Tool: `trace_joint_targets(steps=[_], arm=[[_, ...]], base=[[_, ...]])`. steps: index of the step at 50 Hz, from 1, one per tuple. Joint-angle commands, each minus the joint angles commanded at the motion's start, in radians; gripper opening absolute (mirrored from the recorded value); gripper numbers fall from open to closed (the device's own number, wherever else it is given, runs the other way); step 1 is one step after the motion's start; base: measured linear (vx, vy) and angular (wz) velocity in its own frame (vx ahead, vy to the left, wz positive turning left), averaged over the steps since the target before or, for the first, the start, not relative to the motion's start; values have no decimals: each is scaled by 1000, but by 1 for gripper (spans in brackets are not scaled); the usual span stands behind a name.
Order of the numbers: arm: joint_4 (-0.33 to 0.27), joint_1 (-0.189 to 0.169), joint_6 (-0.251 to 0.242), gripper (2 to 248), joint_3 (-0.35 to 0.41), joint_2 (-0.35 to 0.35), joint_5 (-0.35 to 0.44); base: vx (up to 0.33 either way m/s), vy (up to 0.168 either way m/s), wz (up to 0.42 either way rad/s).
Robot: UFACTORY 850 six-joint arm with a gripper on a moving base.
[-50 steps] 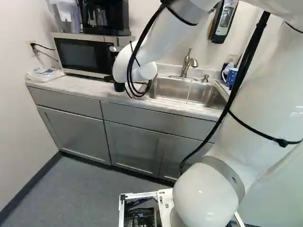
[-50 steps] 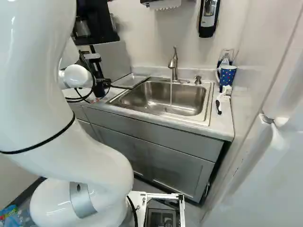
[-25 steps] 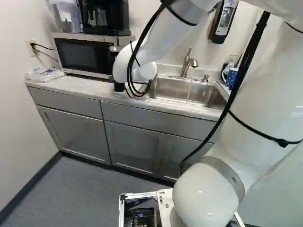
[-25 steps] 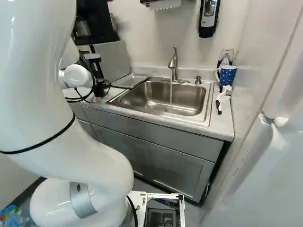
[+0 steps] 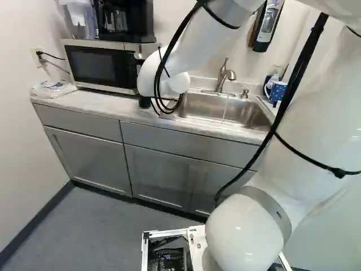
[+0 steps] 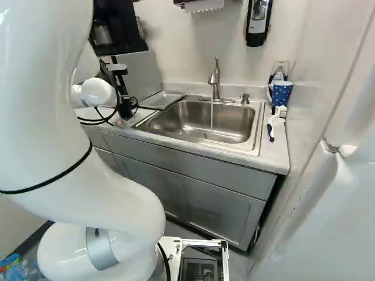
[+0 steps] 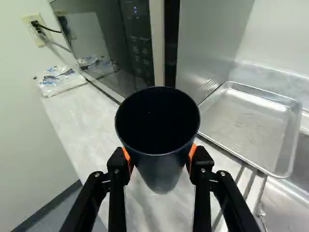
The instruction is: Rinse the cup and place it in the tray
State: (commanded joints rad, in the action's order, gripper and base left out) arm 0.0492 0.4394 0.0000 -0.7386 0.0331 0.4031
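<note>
Above the light surface (image 5: 101, 103), between the packet (image 7: 60, 79) and the tray (image 7: 251, 113), the dark cup (image 7: 161, 166) is clamped in the jaws. The orange pads (image 7: 192, 151) contact the cup from two opposite sides, below its rim. The cup mouth faces the wrist camera, and the interior (too dark to show its contents) is in shadow. The cup is apart from the tray. Any contact between the cup base and the surface cannot be determined from these views.

The tray is a shallow, rectangular metal unit with a raised rim. It is located between the microwave (image 5: 98, 65) and the sink (image 6: 196, 114). The white arm (image 5: 200, 42) reaches toward the area between the microwave and the sink, in front of the microwave's nearer end.

The faucet (image 6: 215, 82) stands behind the sink, and a thin stream of water (image 6: 211, 117) runs from it into the basin. At the right of the right base view, a blue dotted mug (image 6: 282, 95) stands upright on the surface beside the sink. A brush (image 6: 270, 130) with a white head lies just in front of the mug. The coffee maker (image 5: 132, 22) rests on top of the microwave. The soap dispenser (image 6: 258, 20) is mounted on the wall above the surface.
</note>
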Motion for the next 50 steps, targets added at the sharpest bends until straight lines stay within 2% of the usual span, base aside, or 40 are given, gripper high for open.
trace_joint_targets(steps=[50], arm=[[0,-168,0,124,-82,17,0]], base=[[0,0,0]])
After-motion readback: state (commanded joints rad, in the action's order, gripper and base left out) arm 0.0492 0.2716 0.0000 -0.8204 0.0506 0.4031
